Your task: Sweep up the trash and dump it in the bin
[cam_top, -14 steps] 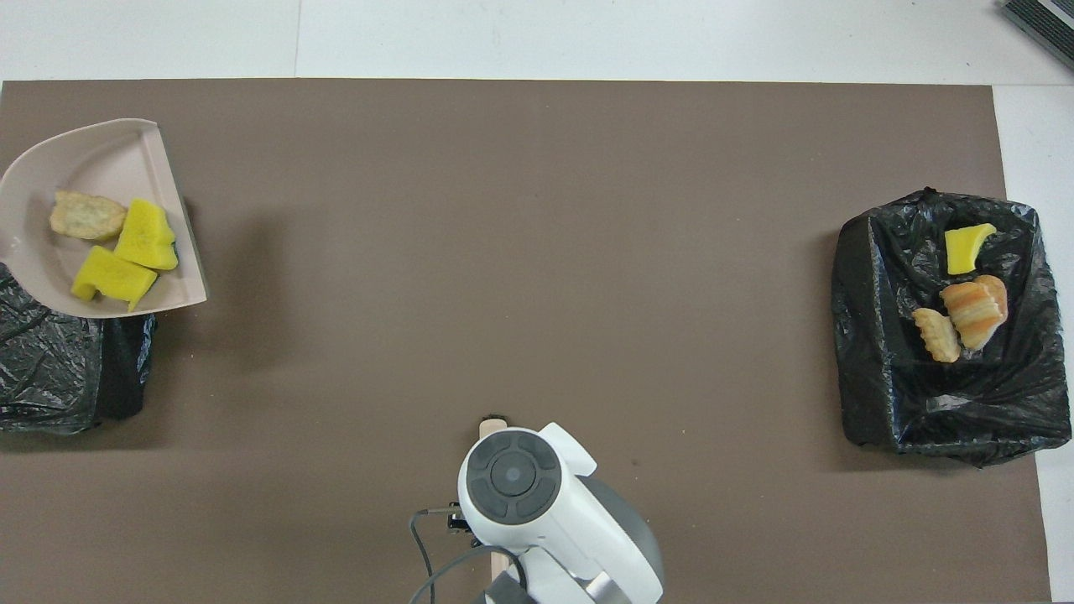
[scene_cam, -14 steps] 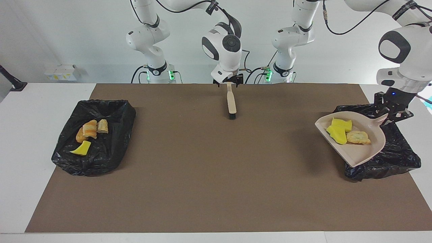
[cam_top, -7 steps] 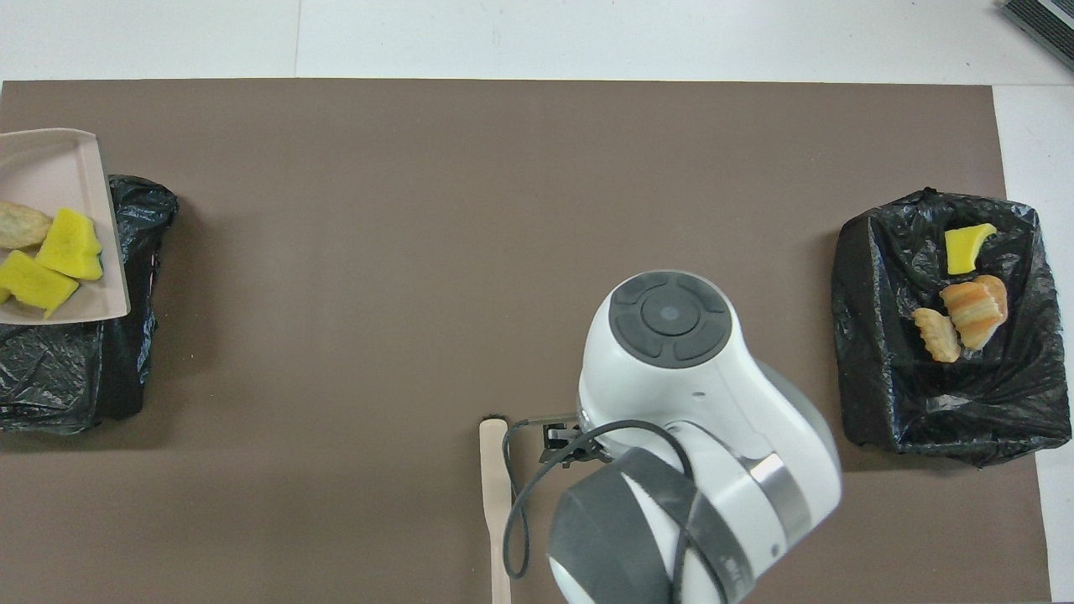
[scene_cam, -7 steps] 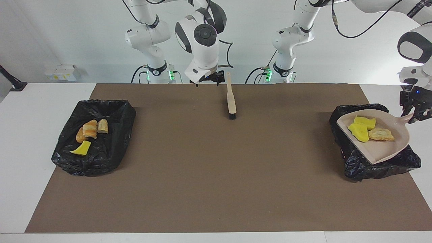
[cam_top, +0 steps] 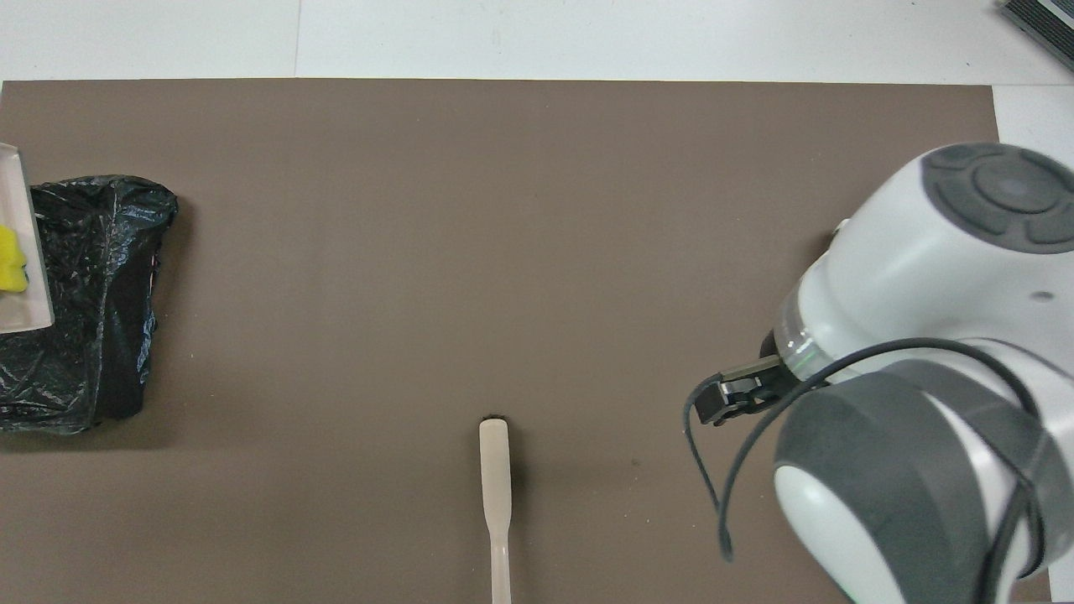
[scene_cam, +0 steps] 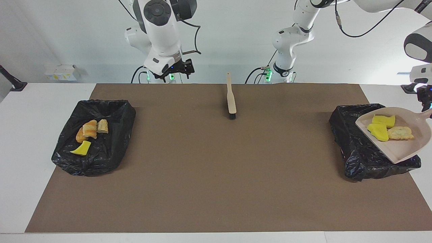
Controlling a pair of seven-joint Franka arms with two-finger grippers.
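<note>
The brown worktop (scene_cam: 216,168) is carrying two black bins (scene_cam: 368,145). The left jaws (scene_cam: 426,101) are pinching the dustpan (scene_cam: 405,148) handle, three trash (scene_cam: 388,128) pieces lying beside them over one bin. The right jaws (scene_cam: 180,67) are hanging spread, empty.

- Brown mat (scene_cam: 216,168) covering the table: matt, smooth, like paper or thin board
- Bin liners (scene_cam: 101,148), (scene_cam: 357,152): thin black plastic film, crinkled and glossy, catching highlights
- Dustpan (scene_cam: 410,148): beige moulded plastic, smooth with a dull sheen
- Brush (scene_cam: 231,99): smooth beige handle of the same look, black bristles matt
- Yellow scraps (scene_cam: 379,130): foam sponge, matt and soft-looking
- Tan lumps (scene_cam: 89,129): rough, crusty, bread-like
- Arm shells (scene_cam: 162,23): glossy white plastic with dark grey matt caps
- Tabletop (scene_cam: 33,111): smooth white
</note>
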